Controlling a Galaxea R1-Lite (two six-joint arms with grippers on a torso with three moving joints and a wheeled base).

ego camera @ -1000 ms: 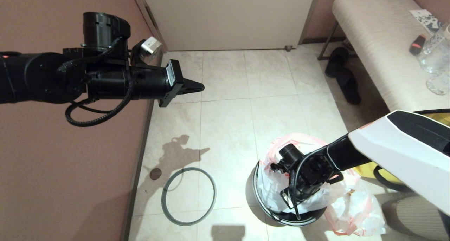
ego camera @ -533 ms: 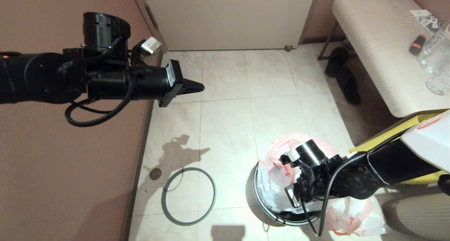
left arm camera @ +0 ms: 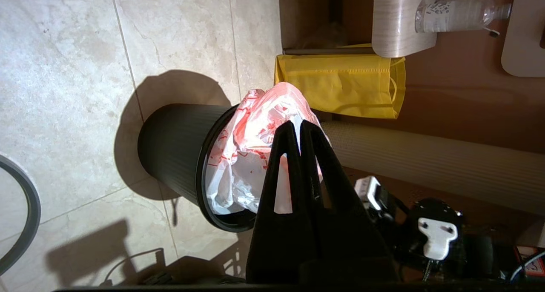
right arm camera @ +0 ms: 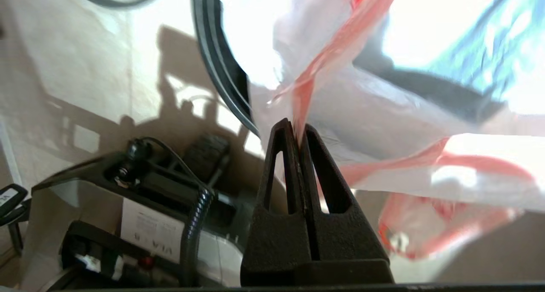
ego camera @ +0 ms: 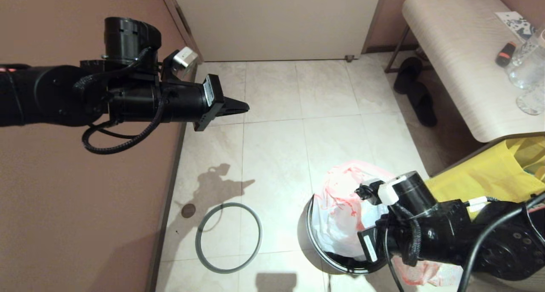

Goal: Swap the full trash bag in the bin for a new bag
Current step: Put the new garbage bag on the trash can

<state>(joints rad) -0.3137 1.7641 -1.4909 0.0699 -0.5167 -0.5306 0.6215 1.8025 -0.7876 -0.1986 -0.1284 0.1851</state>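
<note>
Two tools shown. Left tool [ego camera: 238, 107]: raised level near the wall, well apart from the bin [ego camera: 340, 264]; jaws fully closed w/ nothing between them. Right tool [right arm camera: 298, 130]: low at the bin's near side, jaws pressed together on a pink hem fold of the new bag [ego camera: 342, 211]. New bag: thin white plastic w/ red print, bunched up out of the bin mouth, draped over its rim. Bin: black, upright on the tiled floor [ego camera: 276, 147], beside a yellow tote [ego camera: 485, 181]. Grey hoop rim [ego camera: 228, 237]: flat on the floor, apart from the bin, toward the wall.
</note>
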